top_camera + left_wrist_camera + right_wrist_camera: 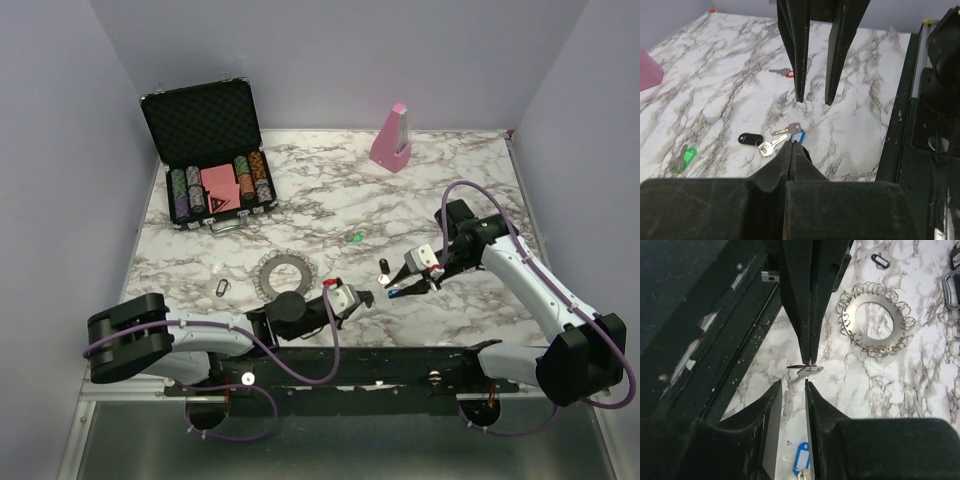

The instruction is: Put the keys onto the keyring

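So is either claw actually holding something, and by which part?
The left gripper pinches a small silver key near its middle; the right gripper, open, holds nothing.

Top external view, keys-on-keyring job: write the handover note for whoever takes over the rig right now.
Left gripper: shut, pinching a small silver key at its tips.
Right gripper: open, empty, facing the left one's tips.
Keyring: flat on the table, no key on it.
Loose on the table: blue-tagged key and black tag near the grippers; green-tagged key and red-tagged key farther off.
Done: nothing threaded.
Left: every key, starting with the pinched one.
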Controlling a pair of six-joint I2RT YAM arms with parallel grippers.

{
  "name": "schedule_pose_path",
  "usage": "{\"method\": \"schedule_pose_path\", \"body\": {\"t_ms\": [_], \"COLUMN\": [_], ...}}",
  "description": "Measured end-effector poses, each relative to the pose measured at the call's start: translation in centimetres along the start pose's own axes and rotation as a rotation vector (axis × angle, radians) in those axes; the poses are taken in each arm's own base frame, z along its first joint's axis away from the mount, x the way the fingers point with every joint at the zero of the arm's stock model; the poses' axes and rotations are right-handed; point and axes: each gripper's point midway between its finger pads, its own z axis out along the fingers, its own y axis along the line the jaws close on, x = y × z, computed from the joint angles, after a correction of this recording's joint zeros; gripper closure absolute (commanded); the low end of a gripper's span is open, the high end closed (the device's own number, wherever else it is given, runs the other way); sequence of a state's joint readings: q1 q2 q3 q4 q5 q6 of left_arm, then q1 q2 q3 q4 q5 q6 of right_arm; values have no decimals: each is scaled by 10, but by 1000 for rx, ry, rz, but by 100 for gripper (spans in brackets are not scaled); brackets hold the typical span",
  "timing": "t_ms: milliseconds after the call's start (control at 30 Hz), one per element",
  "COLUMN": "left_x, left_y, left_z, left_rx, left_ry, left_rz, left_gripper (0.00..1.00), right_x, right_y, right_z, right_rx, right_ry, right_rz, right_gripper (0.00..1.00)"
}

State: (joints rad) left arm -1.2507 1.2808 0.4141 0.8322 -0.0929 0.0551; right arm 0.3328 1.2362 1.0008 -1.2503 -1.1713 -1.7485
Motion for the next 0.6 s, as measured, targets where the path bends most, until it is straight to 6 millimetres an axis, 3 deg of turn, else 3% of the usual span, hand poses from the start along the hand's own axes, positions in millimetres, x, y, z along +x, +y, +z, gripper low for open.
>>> {"method": "schedule_pose_path", "body": {"t_ms": [133, 267, 367, 600], "left_x": [-10, -41, -52, -57], "left_y": [-1, -3, -5, -7], "left_z": [-9, -9, -10, -10], "left_rx": [2, 19, 29, 42], "left_ry": [-103, -228, -271, -288], "left_rz": [-32, -64, -74, -84], "left_gripper": [100, 100, 100, 100], "right_x": [-9, -17, -18, -20], "right_y": [0, -4, -7, -9], "right_z": [5, 7, 9, 11], "right_rx": [14, 27, 27, 21], "right_ry": [-80, -141, -168, -207], "right_rz": [55, 99, 129, 168], "right_gripper": [66, 67, 69, 72]}}
